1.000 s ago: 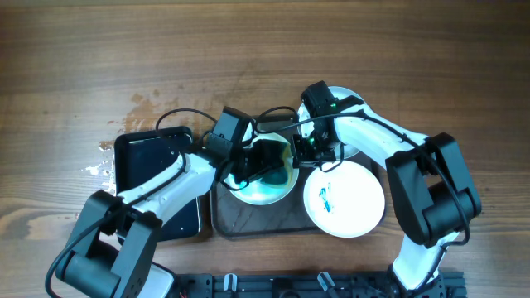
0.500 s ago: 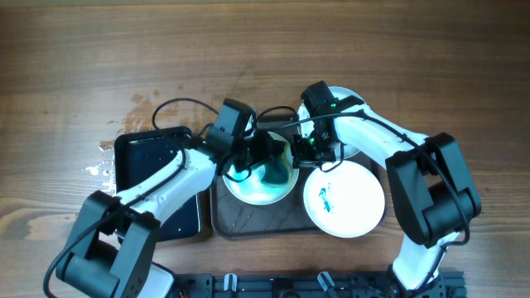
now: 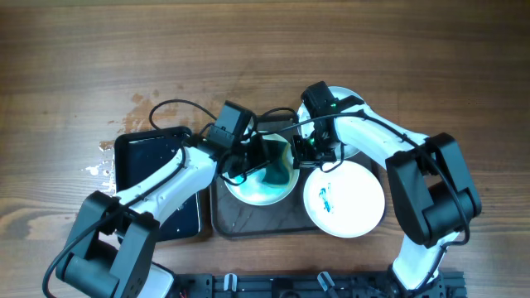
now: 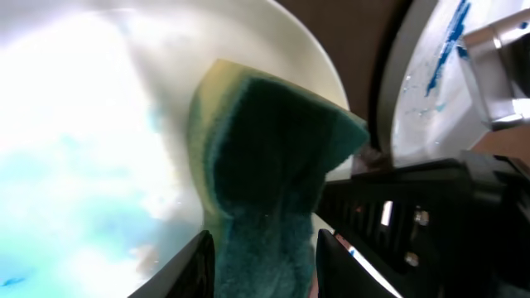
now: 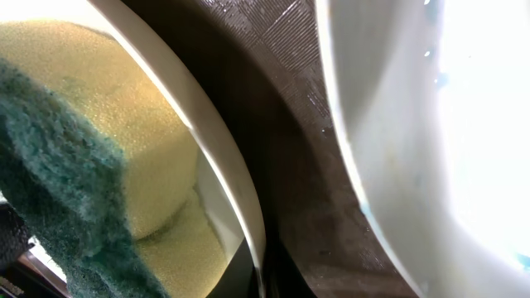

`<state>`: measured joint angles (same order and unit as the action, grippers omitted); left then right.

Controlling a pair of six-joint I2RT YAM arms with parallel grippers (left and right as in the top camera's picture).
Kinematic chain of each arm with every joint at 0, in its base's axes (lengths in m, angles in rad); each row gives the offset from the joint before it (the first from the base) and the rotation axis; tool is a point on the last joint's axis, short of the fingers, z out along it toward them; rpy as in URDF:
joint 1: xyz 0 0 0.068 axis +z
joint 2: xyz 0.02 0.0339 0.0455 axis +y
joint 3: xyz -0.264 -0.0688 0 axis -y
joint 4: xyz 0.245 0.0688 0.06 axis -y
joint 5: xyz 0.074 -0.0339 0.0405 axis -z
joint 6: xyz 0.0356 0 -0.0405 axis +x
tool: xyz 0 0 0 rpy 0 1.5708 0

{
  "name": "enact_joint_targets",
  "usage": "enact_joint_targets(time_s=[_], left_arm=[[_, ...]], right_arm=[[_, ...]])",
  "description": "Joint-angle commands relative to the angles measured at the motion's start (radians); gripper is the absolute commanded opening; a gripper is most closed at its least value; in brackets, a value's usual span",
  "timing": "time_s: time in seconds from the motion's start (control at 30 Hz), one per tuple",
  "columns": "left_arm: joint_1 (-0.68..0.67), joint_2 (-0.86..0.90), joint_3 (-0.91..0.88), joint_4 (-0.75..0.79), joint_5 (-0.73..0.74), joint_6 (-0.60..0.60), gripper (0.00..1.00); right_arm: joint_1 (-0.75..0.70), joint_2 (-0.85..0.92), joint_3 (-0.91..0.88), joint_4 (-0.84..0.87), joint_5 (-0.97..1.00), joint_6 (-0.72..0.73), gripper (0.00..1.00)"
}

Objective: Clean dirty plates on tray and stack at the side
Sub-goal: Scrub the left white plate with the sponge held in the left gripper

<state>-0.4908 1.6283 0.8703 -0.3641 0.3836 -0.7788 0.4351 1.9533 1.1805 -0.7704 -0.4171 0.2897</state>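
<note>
From above, the tray lies at the lower middle of the frame, with a glossy black tray to its left. On its left half is the pale blue plate; on its right half is a white plate with a blue smear. A second white plate shows partly under the right arm at upper right. The left gripper presses a sponge into the pale blue plate, and the right gripper sits at that plate's right edge. In the left wrist view, the fingers are clamped on either side of the green and yellow sponge. In the right wrist view, the plate's rim runs down to the closed jaws, which seem to pinch it.
</note>
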Motion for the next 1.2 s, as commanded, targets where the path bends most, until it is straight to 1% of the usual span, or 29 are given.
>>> enact_joint_targets(time_s=[0.0, 0.23, 0.3, 0.4, 0.63, 0.83, 0.9, 0.93, 0.97, 1.0, 1.17], left_arm=[[-0.001, -0.009, 0.014, -0.012, -0.038, 0.039, 0.37], [-0.001, 0.026, 0.014, -0.006, -0.038, 0.039, 0.38], [-0.004, 0.047, 0.014, 0.01, -0.022, 0.039, 0.36], [-0.011, 0.059, 0.014, 0.043, -0.007, 0.038, 0.3], [-0.013, 0.072, 0.014, 0.061, -0.006, 0.034, 0.3], [-0.025, 0.119, 0.014, 0.077, 0.032, 0.029, 0.3], [-0.031, 0.124, 0.014, 0.087, 0.035, 0.015, 0.27], [-0.034, 0.125, 0.014, 0.095, 0.035, 0.013, 0.2], [-0.035, 0.125, 0.014, 0.103, 0.035, 0.011, 0.1], [-0.036, 0.125, 0.014, 0.109, 0.035, 0.003, 0.04], [-0.035, 0.125, 0.014, 0.107, 0.019, -0.027, 0.04]], right_arm=[[-0.006, 0.018, -0.011, -0.009, 0.058, -0.017, 0.05], [-0.006, 0.018, -0.011, -0.008, 0.058, -0.017, 0.04], [-0.006, 0.018, -0.011, -0.009, 0.058, -0.017, 0.04], [-0.006, 0.018, -0.011, -0.009, 0.058, -0.017, 0.05], [-0.006, 0.018, -0.011, -0.009, 0.058, -0.017, 0.04], [-0.006, 0.018, -0.011, -0.009, 0.058, -0.018, 0.05], [-0.006, 0.018, -0.011, -0.009, 0.058, -0.017, 0.04], [-0.006, 0.018, -0.011, -0.009, 0.058, -0.017, 0.05], [-0.006, 0.018, -0.011, -0.009, 0.058, -0.018, 0.04], [-0.006, 0.018, -0.011, -0.009, 0.058, -0.017, 0.04], [-0.006, 0.018, -0.011, -0.01, 0.058, -0.018, 0.05]])
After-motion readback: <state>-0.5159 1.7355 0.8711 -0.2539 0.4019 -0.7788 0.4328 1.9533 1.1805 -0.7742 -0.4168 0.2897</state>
